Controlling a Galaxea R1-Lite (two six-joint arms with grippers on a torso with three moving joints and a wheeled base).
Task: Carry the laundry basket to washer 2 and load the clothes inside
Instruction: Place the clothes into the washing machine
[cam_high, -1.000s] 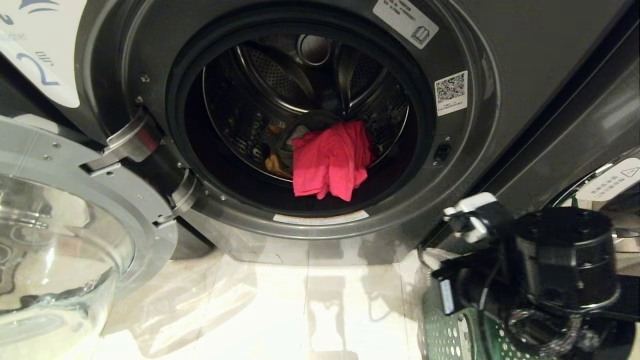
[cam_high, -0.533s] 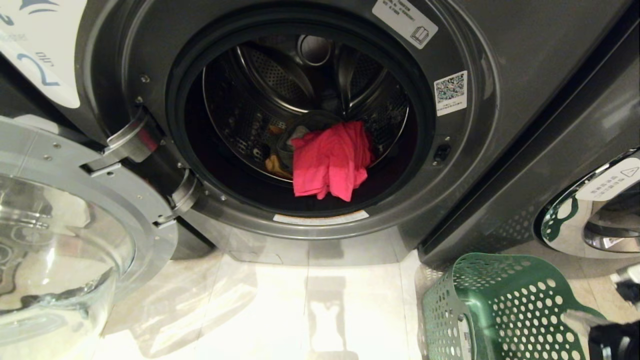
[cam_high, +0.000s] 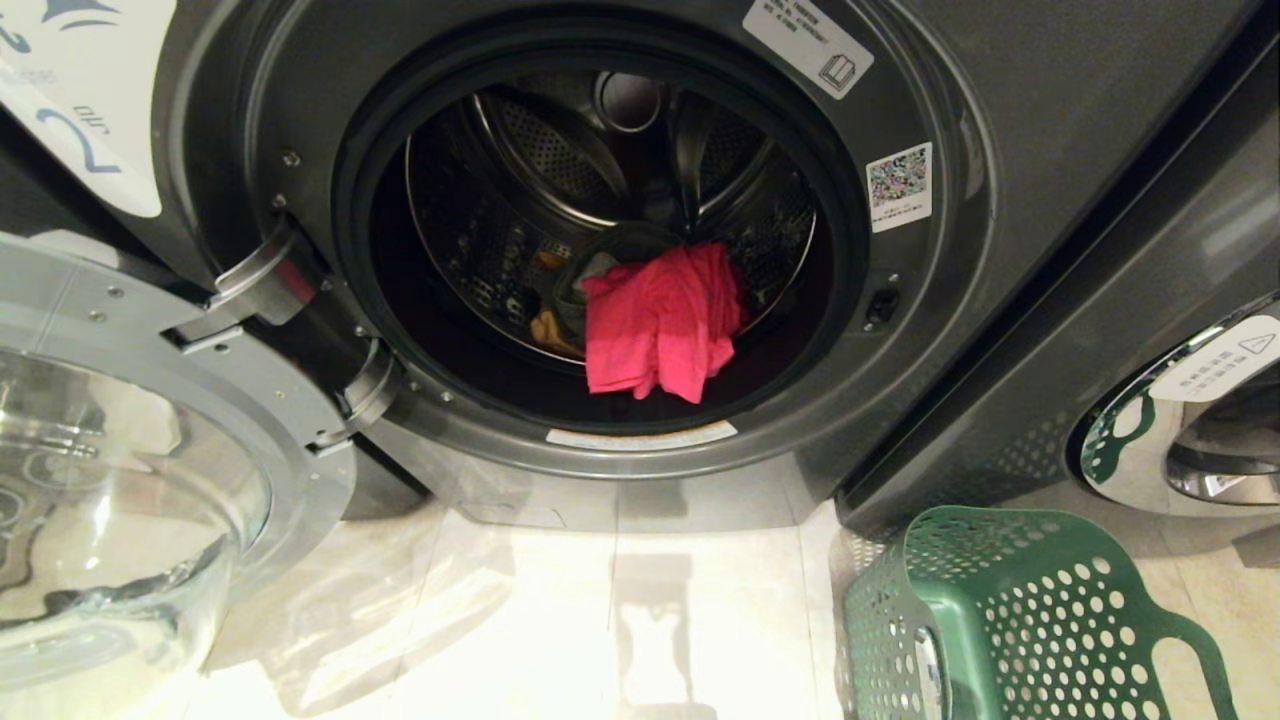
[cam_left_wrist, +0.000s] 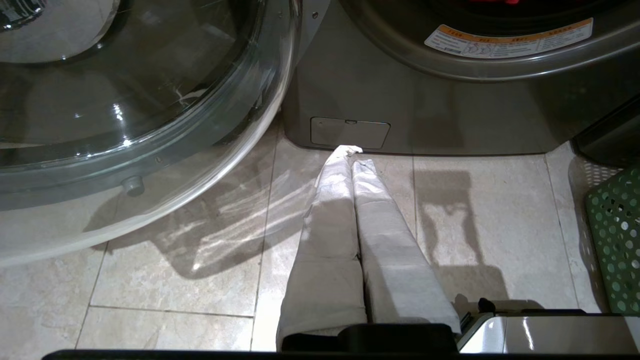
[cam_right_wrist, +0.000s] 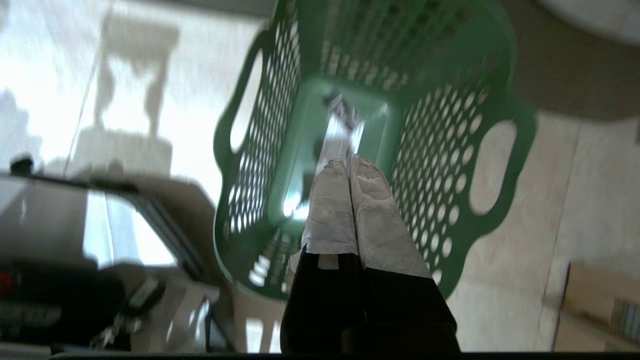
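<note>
Standing nearest on the pale tiled floor (cam_high: 560, 640) is the green perforated plastic laundry basket (cam_high: 1010, 620) with cut-out handles, empty and just right of the machine's front. The right gripper (cam_right_wrist: 348, 162) is hanging above that basket's open mouth, its white-wrapped fingers (cam_right_wrist: 327, 210) pressed together on nothing. The left gripper (cam_left_wrist: 351, 152) is pointing low at the floor before the washer's base, its fingers (cam_left_wrist: 335, 215) likewise together and holding nothing. To the left, the round glass door (cam_high: 110, 480) with its chrome rim is swinging wide open. Beyond it, dark grey front-loading washer 2 (cam_high: 930, 330), bearing a white label with a blue "2" (cam_high: 75, 135), is holding the clothes (cam_high: 660, 320) in its drum: the bright pink-red garment in front, grey and mustard yellow pieces peeking out behind.
</note>
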